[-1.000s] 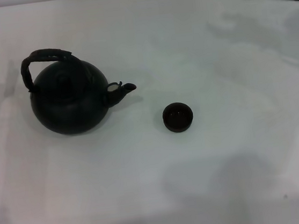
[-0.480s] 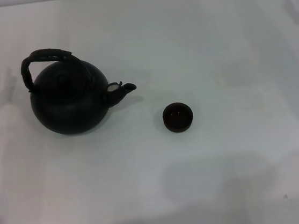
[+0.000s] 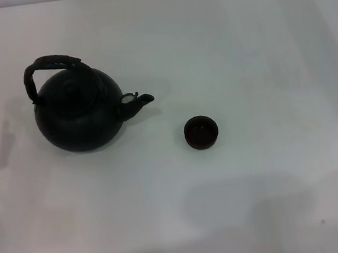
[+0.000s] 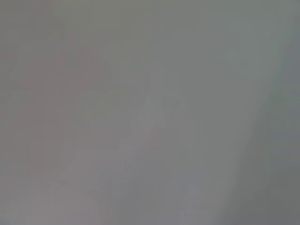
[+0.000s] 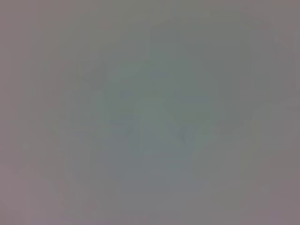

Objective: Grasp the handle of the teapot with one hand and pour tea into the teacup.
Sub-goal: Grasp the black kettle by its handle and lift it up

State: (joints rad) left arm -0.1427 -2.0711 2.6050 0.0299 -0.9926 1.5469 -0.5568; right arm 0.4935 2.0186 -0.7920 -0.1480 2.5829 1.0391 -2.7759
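- White counter point(image 3: 258, 49), plain.
- Teapot point(image 3: 79, 115) upright at 9 o'clock, spout toward 3; handle point(image 3: 49, 64) arched over lid.
- Teacup point(image 3: 201, 132) near spout, apart, at 4 o'clock from it.
- Neither hand visible; grip state can't tell.

Left arm: out of the head view, no link, wrist or finger of mine showing along its left side. My left wrist camera gives only a blank grey field point(image 4: 150, 112), with none of my own fingers in it, so I cannot say how the left gripper stands or how that wrist is turned.

Right arm: likewise outside the head view, nothing of it along the right side. My right wrist camera is filled edge to edge with the same featureless grey and shows no fingertips, so the right gripper's state is unreadable too.

Neither of my grippers appears in the other arm's wrist camera.
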